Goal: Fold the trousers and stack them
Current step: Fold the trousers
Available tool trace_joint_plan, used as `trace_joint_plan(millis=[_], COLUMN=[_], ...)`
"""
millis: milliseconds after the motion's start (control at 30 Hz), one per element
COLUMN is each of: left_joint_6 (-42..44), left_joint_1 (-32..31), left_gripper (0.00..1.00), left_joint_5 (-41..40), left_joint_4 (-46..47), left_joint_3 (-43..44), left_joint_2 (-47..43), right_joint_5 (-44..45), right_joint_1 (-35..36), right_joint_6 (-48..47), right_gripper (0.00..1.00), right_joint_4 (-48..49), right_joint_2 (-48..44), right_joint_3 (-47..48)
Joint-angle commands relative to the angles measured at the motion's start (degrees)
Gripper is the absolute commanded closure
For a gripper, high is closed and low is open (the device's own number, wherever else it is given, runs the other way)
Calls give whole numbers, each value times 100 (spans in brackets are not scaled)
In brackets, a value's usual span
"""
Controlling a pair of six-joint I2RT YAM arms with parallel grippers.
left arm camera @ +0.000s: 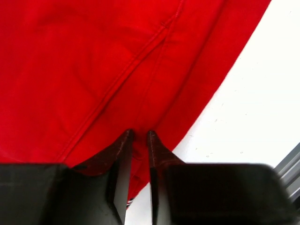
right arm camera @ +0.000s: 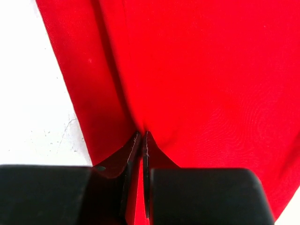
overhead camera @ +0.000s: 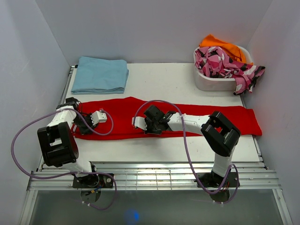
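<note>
Currently pinching the trousers (overhead camera: 234,119) in two places. With the left gripper (left arm camera: 139,133), nipping red cloth beside a seam near the garment's left end; with the right gripper (right arm camera: 142,135), clamping tight on a fold at its near edge, around the middle. Spread long and flat, left to right, across the white table (overhead camera: 164,79). Partly covered by the right arm (overhead camera: 187,123) and a looping purple cable (overhead camera: 157,101). Well behind at far left, a folded light blue garment (overhead camera: 100,74). At far right, a white basket (overhead camera: 211,83) stuffed with a patterned garment (overhead camera: 225,63) and orange cloth (overhead camera: 220,45), apart from the red.
</note>
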Motion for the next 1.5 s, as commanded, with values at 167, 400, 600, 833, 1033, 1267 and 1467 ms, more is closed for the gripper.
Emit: trace_joint_plan(millis=[167, 400, 600, 833, 1033, 1267, 1467], left_joint_6=[-113, -377, -300, 150, -315, -782, -835], left_joint_1=[62, 299, 659, 748, 748, 800, 897], left_gripper=[100, 100, 100, 100, 100, 100, 100], left_joint_5=[182, 410, 850, 385, -476, -521, -881], left_joint_4=[128, -205, -1389, -1587, -146, 66, 646], left_joint_3=[223, 837, 2076, 665, -796, -498, 29], left_joint_2=[-119, -224, -434, -1016, -112, 909, 1005], right_joint_5=[173, 217, -273, -749, -742, -627, -697], right_joint_1=[-10, -10, 8, 271, 386, 377, 385], right_joint_6=[-10, -2, 226, 490, 622, 640, 666], right_gripper=[92, 92, 92, 92, 92, 92, 92], right_joint_4=[-51, -271, -973, -983, -518, -491, -658], right_joint_2=[-191, -420, -780, -623, 343, 731, 626], right_joint_3=[145, 470, 901, 269, 118, 365, 462])
